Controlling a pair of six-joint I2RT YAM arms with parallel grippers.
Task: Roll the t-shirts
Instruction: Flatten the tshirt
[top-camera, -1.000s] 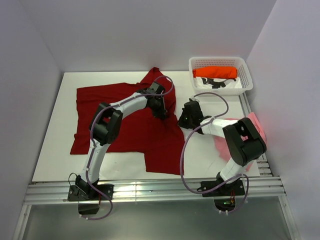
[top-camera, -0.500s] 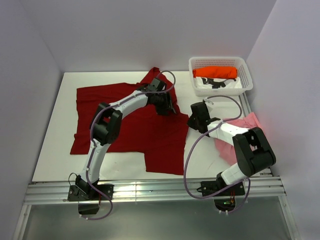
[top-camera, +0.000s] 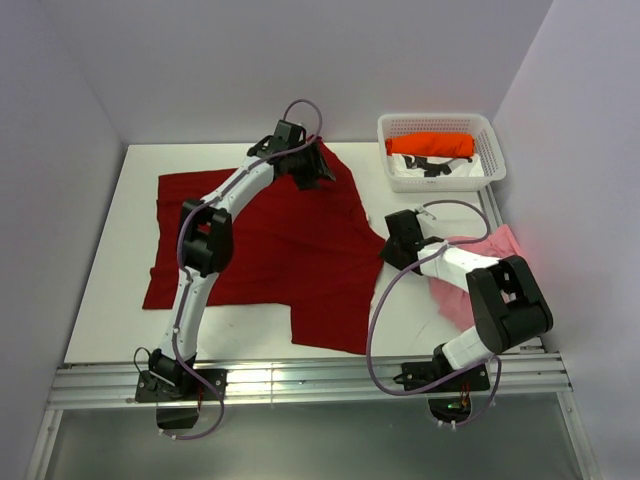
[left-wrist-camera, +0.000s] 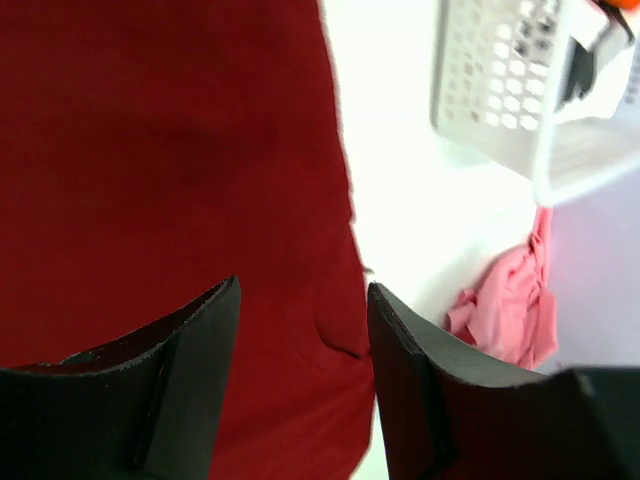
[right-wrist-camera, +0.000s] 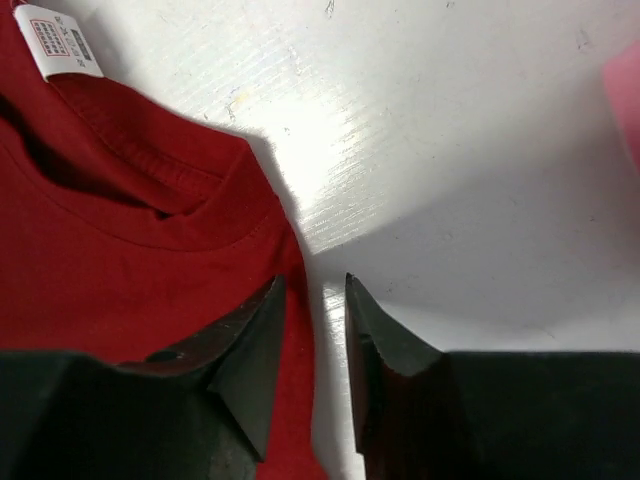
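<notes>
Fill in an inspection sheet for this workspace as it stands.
Surface: white table, lightly scuffed.
Job's things: dark red t-shirt spread flat, unrolled; pink t-shirt crumpled at the right edge; orange t-shirt rolled, in the basket.
Clutter: the white lattice basket also holds white and black items, not identifiable.
Grippers: left gripper open above the red shirt, holding nothing; right gripper narrowly open beside its collar, holding nothing.
Cables: purple cables loop along both arms.
Surroundings: pale walls; metal rails at the near edge.
</notes>
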